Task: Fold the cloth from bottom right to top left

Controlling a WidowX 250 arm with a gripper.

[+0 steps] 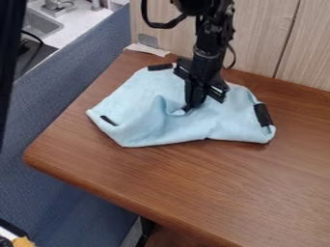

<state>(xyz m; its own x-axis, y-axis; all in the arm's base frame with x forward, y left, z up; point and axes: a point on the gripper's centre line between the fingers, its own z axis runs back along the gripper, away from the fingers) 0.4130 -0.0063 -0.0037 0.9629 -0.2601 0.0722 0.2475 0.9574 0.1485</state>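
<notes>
Down at the middle of the light blue cloth (pixel 138 91), the black gripper (pixel 189 106) meets the fabric; whether it is clenched on it, I cannot tell. Creases and a raised fold gather just beside its tip. The cloth lies rumpled on the brown wooden worktop (pixel 226 188), toward its far side. Dark strips sit along the cloth's edges: one at the top (pixel 159 67), one at the lower left (pixel 108 120) and one at the right (pixel 263 115). Behind the worktop stands a pale wood-grain panel (pixel 258 38), with a whitish scrap (pixel 147 49) at the corner. Left runs a blue partition (pixel 71 94), and beyond it a sink (pixel 40 24).
</notes>
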